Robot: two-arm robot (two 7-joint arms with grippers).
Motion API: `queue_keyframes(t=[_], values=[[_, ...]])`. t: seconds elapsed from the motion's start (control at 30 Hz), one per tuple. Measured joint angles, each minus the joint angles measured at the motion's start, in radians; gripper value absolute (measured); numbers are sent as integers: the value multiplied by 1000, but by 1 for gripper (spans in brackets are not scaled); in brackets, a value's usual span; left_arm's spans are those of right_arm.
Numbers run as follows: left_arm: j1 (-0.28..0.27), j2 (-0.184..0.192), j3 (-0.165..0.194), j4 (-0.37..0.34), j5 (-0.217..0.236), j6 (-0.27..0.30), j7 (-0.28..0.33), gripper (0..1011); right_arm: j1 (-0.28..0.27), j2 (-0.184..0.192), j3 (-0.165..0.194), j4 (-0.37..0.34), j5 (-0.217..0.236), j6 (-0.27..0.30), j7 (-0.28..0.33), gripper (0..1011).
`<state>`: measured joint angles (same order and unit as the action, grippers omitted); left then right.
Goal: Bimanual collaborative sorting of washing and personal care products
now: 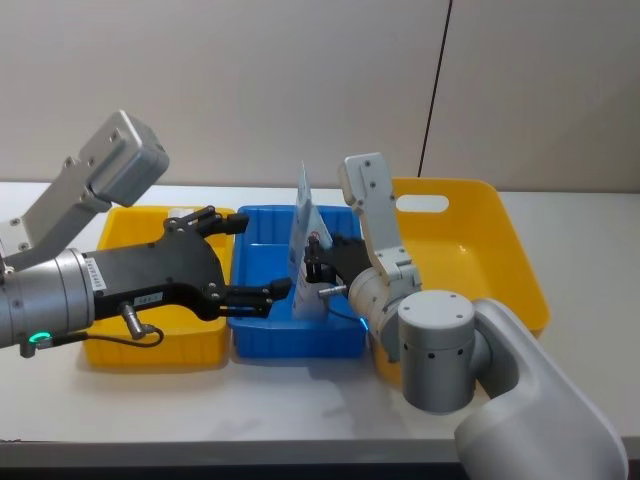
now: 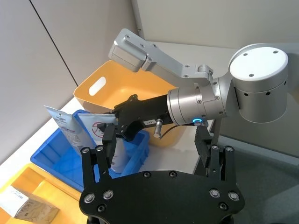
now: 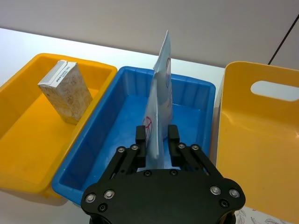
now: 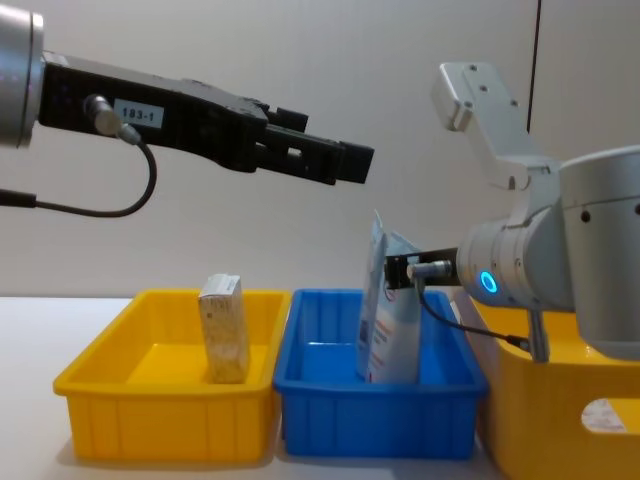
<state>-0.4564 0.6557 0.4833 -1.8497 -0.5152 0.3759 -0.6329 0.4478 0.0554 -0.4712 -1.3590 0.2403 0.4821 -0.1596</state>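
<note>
A tall tapered pale-blue-and-white tube [image 1: 304, 235] stands upright with its lower end inside the blue tray [image 1: 262, 252]. My right gripper [image 1: 314, 266] is closing on its upper part; the right wrist view shows the fingers about to clamp the tube [image 3: 159, 100] from both sides. High above the trays, my left gripper [image 4: 345, 160] hangs open with nothing between its fingers [image 2: 99, 158]. The beige speckled carton [image 3: 65, 91] stands on end in the yellow tray [image 3: 28, 126]. A sliver of a white pack with grey leaf print [image 3: 252, 217] shows by the basket's near wall.
The big yellow basket [image 1: 470, 240] with a handle cut-out stands right of the blue tray. The yellow tray [image 4: 160, 410], blue tray [image 4: 380, 415] and basket [image 4: 560, 430] sit side by side on a white table against a wall.
</note>
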Motion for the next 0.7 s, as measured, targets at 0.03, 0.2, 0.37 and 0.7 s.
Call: queue_keyframes(t=[0.03,0.2,0.37,0.7], values=[[0,0,0,0,0,0,0,1001,0,0,0,0,0,0,0,268],[0,0,0,0,0,0,0,1002,0,-1,0,1,-1,0,1,130],[0,0,0,0,0,0,0,1001,-2,-1,2,-3,-1,-4,3,8],[0,0,0,0,0,0,0,1001,-11,2,15,-51,-1,-43,20,0]])
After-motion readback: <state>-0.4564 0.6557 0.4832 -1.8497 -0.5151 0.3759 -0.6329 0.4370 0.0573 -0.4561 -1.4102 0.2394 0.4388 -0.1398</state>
